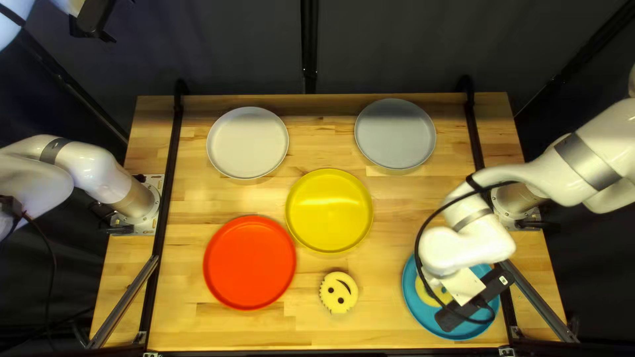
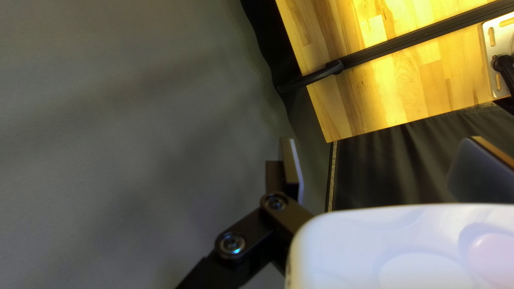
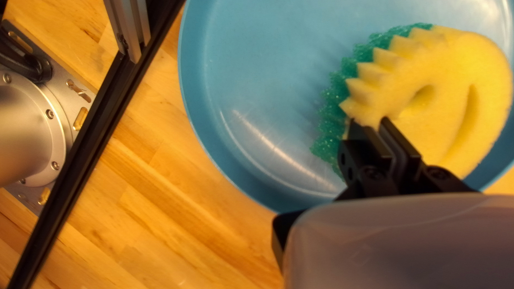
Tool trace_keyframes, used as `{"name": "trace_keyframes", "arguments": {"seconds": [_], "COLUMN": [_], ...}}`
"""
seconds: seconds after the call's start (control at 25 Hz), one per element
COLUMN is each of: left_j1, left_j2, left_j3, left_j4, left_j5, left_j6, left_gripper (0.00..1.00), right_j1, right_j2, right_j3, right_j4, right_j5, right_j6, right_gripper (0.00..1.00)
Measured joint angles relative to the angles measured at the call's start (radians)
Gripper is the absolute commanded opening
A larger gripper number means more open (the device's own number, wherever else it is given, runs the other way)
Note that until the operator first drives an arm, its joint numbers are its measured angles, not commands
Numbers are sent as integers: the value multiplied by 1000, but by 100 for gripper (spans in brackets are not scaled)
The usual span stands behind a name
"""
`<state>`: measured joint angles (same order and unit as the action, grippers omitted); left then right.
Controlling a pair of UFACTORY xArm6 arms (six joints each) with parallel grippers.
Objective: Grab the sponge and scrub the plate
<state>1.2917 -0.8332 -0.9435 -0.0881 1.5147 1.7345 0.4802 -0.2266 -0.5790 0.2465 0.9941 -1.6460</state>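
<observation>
In the top left view my right gripper (image 1: pixel 473 301) is low over the blue plate (image 1: pixel 411 305), its fingertips hidden; a yellow sponge (image 1: pixel 426 295) shows beside it on the plate. In the right wrist view my right gripper (image 3: pixel 369 122) has its fingers close together, pinching the toothed side of the sponge (image 3: pixel 444 69). The sponge's green backing (image 3: pixel 333 123) faces the blue plate (image 3: pixel 257 69). My left gripper (image 1: pixel 92 20), raised beyond the table's far left corner, is open with nothing between its fingers, as the left wrist view of the gripper (image 2: pixel 377 160) shows.
A second smiling sponge (image 1: pixel 338 293) lies near the front edge. Around it are a red plate (image 1: pixel 249 263), a yellow plate (image 1: pixel 329 210), a white plate (image 1: pixel 247 143) and a grey plate (image 1: pixel 395 133). Black rails (image 1: pixel 170 178) run along both sides.
</observation>
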Motion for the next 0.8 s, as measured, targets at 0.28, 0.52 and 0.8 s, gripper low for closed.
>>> {"name": "trace_keyframes", "arguments": {"seconds": [0.28, 0.52, 0.8], "left_j1": [0, 0, 0], "left_j2": [0, 0, 0], "left_j3": [0, 0, 0], "left_j4": [0, 0, 0], "left_j5": [0, 0, 0], "left_j6": [0, 0, 0], "left_gripper": [100, 100, 100], "right_j1": [-147, -217, -291], "right_j2": [-116, -75, 24], "right_j3": [58, -15, -133], "right_j4": [-93, -193, -296], "right_j5": [-33, -60, -83], "right_j6": [195, 327, 435], "right_gripper": [0, 0, 0]}}
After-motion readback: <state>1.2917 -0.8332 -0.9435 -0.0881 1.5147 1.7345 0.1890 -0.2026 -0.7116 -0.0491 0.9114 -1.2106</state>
